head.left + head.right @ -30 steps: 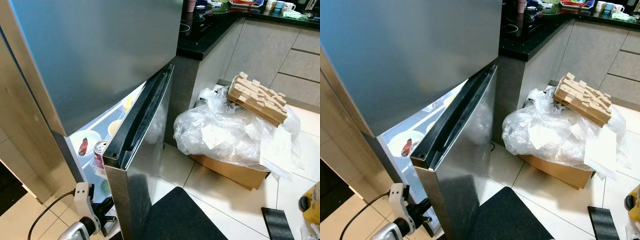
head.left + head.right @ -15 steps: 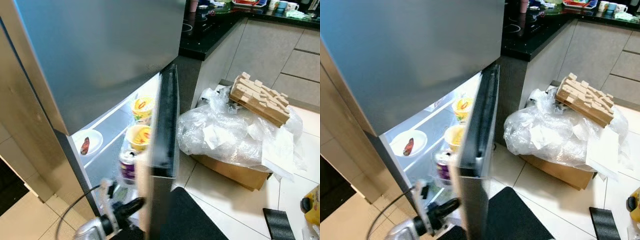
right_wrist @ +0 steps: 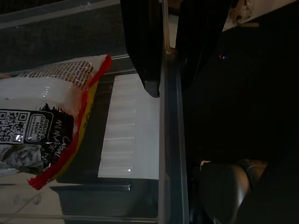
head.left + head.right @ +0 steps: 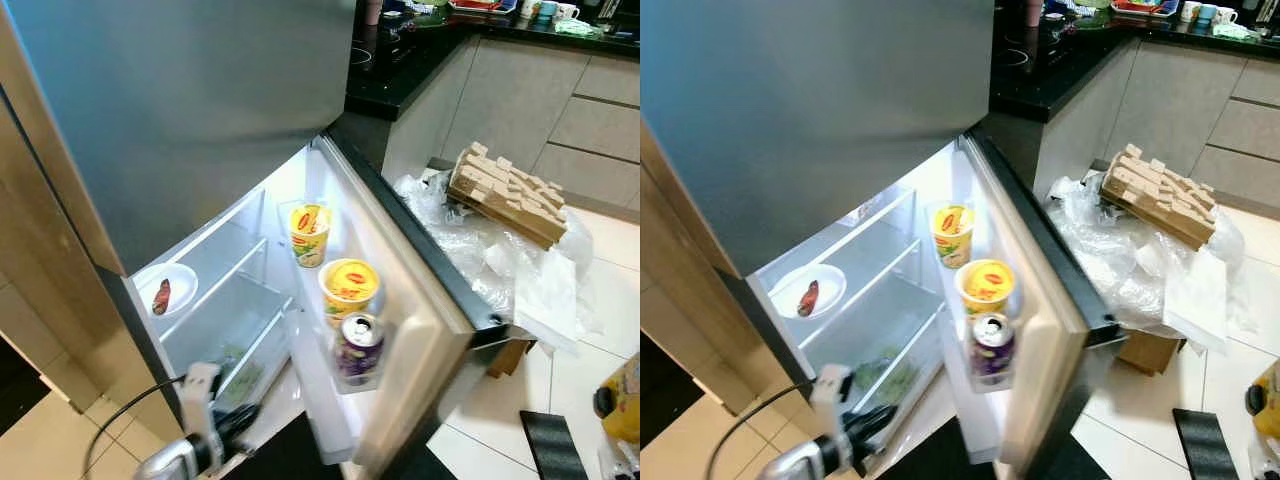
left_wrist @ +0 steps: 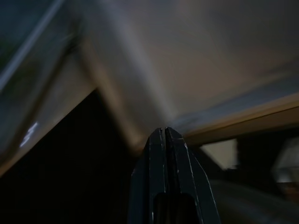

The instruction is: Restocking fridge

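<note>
Steel fridge door (image 4: 420,300) swung wide for loading; left gripper (image 5: 166,133) pressed together, right gripper (image 3: 163,70) spread over a clear bin rim (image 3: 163,154).

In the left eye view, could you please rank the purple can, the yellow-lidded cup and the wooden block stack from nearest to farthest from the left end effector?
Measured from the left end effector, low at the fridge's foot:
1. Purple can, lowest in the open door's shelf.
2. Yellow-lidded cup, just behind the can on the same shelf.
3. Wooden block stack, beyond the door, on top of the plastic wrap.
</note>
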